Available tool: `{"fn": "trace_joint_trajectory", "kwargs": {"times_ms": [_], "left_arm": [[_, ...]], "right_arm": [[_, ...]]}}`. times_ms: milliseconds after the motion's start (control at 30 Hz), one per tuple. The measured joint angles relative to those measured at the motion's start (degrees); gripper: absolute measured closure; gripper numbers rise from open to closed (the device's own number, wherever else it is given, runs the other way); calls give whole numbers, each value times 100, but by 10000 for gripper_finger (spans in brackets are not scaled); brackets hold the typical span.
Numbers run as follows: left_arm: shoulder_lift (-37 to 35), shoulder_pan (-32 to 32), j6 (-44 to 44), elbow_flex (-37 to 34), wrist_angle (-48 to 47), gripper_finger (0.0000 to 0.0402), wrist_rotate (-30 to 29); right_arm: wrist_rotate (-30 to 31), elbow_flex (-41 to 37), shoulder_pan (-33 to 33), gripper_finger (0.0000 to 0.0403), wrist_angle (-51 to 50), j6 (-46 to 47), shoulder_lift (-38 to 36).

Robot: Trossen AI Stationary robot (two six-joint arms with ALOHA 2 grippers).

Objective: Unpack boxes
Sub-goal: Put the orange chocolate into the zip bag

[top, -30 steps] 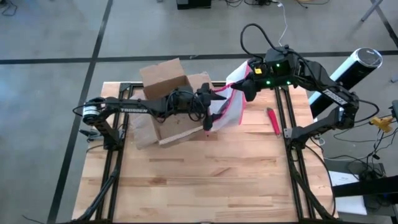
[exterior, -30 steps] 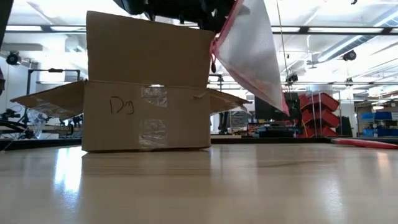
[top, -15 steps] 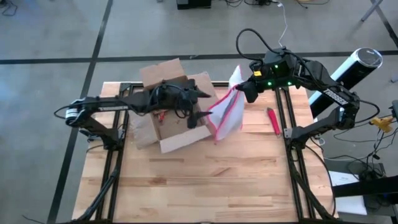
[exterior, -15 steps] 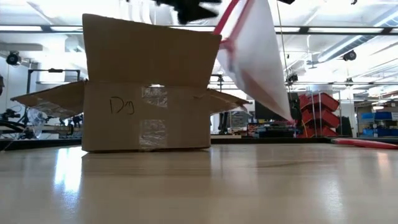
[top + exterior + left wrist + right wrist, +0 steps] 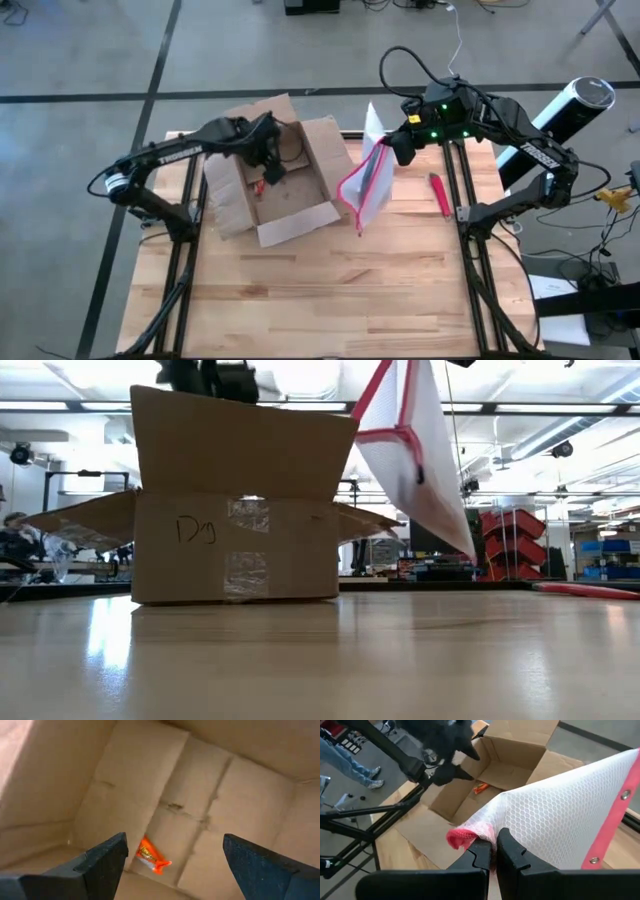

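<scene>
The brown cardboard box (image 5: 280, 185) stands open on the far left of the table, flaps spread out; in the low view the box (image 5: 240, 530) shows its taped side. An orange packet (image 5: 150, 857) lies on the box's floor. My left gripper (image 5: 174, 842) hovers open over the box's opening (image 5: 272, 170), touching nothing. To the right of the box my right gripper (image 5: 393, 152) is shut on a white mesh pouch with pink edges (image 5: 365, 185), which hangs in the air (image 5: 415, 450). My right gripper pinches the pouch's bunched pink edge (image 5: 462, 837) between its two fingers. The fingers come from the table's right side, slanting down. The pouch hangs below them, tilted, and its lower corner (image 5: 462, 545) is clear of the table.
A long red thing (image 5: 438, 195) lies on the table to the right of the pouch. The box's flaps (image 5: 80, 520) stick out to both sides. The near half of the wooden table (image 5: 330, 290) is bare. A person (image 5: 15, 540) sits in the room behind.
My left gripper has gone from beside the pouch toward the table's left and far edge, and now stands over the box's opening. The pouch has swung and now hangs more steeply from my right gripper, which has stayed in place.
</scene>
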Motion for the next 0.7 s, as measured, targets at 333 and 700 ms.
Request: {"fn": "trace_joint_trajectory", "kwargs": {"times_ms": [333,700], "left_arm": [[1024,166,1550,0,-291,86,410],[2321,176,985,-7,-1266,87,1]], "right_arm": [[-4,0,0,403,2,-76,-7],[-4,0,0,403,2,-81,-7]]}}
